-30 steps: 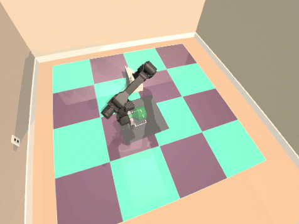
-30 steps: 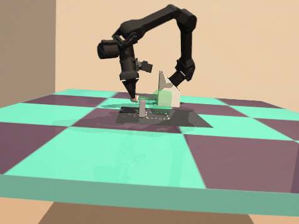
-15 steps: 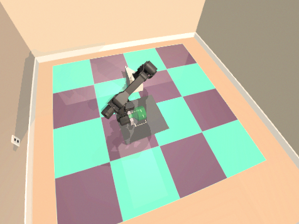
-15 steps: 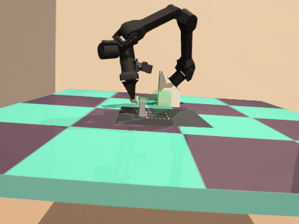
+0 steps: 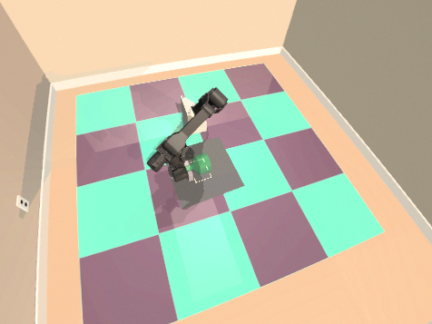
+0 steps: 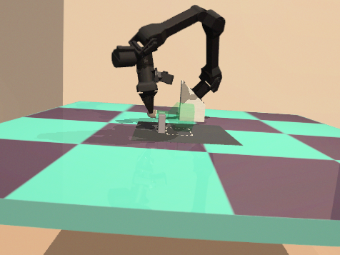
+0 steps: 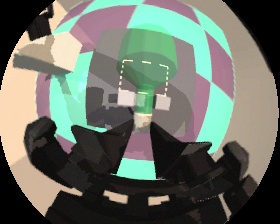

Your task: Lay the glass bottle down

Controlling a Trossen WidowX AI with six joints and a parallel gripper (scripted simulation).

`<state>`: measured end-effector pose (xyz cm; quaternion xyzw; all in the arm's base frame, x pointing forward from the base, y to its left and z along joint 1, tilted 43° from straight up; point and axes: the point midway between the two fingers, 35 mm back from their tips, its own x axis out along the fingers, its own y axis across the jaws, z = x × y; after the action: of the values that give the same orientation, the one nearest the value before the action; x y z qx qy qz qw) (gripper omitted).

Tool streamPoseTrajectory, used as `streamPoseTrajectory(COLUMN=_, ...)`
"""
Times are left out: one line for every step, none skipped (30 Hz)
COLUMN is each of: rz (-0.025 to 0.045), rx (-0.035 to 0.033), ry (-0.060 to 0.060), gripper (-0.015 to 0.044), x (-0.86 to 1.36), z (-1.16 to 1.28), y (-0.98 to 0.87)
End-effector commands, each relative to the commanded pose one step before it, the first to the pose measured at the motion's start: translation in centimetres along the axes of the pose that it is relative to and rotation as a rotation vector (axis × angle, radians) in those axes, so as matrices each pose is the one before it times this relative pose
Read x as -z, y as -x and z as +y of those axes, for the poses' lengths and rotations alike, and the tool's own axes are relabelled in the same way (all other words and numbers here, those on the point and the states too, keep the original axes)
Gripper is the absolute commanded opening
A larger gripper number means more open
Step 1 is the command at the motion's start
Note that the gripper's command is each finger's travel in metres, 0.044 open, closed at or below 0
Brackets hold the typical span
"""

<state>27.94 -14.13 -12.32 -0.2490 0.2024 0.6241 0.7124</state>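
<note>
No lettering, label, brand, number or sign can be read anywhere, neither on the things near the jaws nor on those well apart from them.

The place is a bare corner of a room, its kind uncertain: plain peach wall meets a darker grey-brown one, with pale skirting along their foot and a small two-slot wall plate (image 5: 23,203) beyond the left edge of the checkered surface (image 5: 195,268) (image 6: 118,182). Past that surface's near corners runs peach-coloured floor (image 5: 363,290).
</note>
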Motion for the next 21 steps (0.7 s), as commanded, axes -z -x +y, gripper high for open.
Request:
streamPoseTrajectory(rz=-0.00472, rx=-0.00228, ry=-0.0031, gripper=0.0113, x=-0.430, z=0.063, y=-0.211)
streamPoseTrajectory(rz=0.00096, rx=0.00050, ry=0.0006, gripper=0.0113, x=-0.001, z=0.003, y=-0.016)
streamPoseTrajectory(rz=0.00097, rx=0.00051, ry=0.0006, gripper=0.0113, x=-0.001, z=0.003, y=-0.016)
streamPoseTrajectory(rz=0.00097, rx=0.00052, ry=0.0006, gripper=0.0113, x=-0.001, z=0.003, y=-0.016)
streamPoseTrajectory(rz=0.00098, rx=0.00053, ry=0.0006, gripper=0.0113, x=-0.001, z=0.003, y=-0.016)
streamPoseTrajectory(rz=0.00099, rx=0.00054, ry=0.0006, gripper=0.0113, x=-0.001, z=0.003, y=-0.016)
streamPoseTrajectory(rz=0.00588, rx=0.00304, ry=0.0030, gripper=0.0113, x=0.455, z=-0.056, y=0.219)
streamPoseTrajectory(rz=0.00000, rx=0.00000, ry=0.0000, gripper=0.0113, x=0.000, z=0.000, y=0.000)
streamPoseTrajectory(rz=0.00000, rx=0.00000, ry=0.0000, gripper=0.0113, x=0.000, z=0.000, y=0.000)
streamPoseTrajectory(rz=0.00000, rx=0.00000, ry=0.0000, gripper=0.0113, x=0.000, z=0.000, y=0.000)
streamPoseTrajectory(rz=0.00000, rx=0.00000, ry=0.0000, gripper=0.0113, x=0.000, z=0.000, y=0.000)
streamPoseTrajectory(rz=0.00000, rx=0.00000, ry=0.0000, gripper=0.0113, x=0.000, z=0.000, y=0.000)
streamPoseTrajectory(rz=0.00000, rx=0.00000, ry=0.0000, gripper=0.0113, x=0.000, z=0.000, y=0.000)
streamPoseTrajectory(rz=0.00000, rx=0.00000, ry=0.0000, gripper=0.0113, x=0.000, z=0.000, y=0.000)
streamPoseTrajectory(rz=0.00000, rx=0.00000, ry=0.0000, gripper=0.0113, x=0.000, z=0.000, y=0.000)
streamPoseTrajectory(rz=0.00000, rx=0.00000, ry=0.0000, gripper=0.0113, x=0.000, z=0.000, y=0.000)
streamPoseTrajectory(rz=0.00000, rx=0.00000, ry=0.0000, gripper=0.0113, x=0.000, z=0.000, y=0.000)
streamPoseTrajectory(rz=0.00000, rx=0.00000, ry=0.0000, gripper=0.0113, x=0.000, z=0.000, y=0.000)
streamPoseTrajectory(rz=0.00000, rx=0.00000, ry=0.0000, gripper=0.0139, x=0.000, z=0.000, y=0.000)
streamPoseTrajectory(rz=0.00000, rx=0.00000, ry=0.0000, gripper=0.0165, x=0.000, z=0.000, y=0.000)
streamPoseTrajectory(rz=0.00000, rx=0.00000, ry=0.0000, gripper=0.0192, x=0.000, z=0.000, y=0.000)
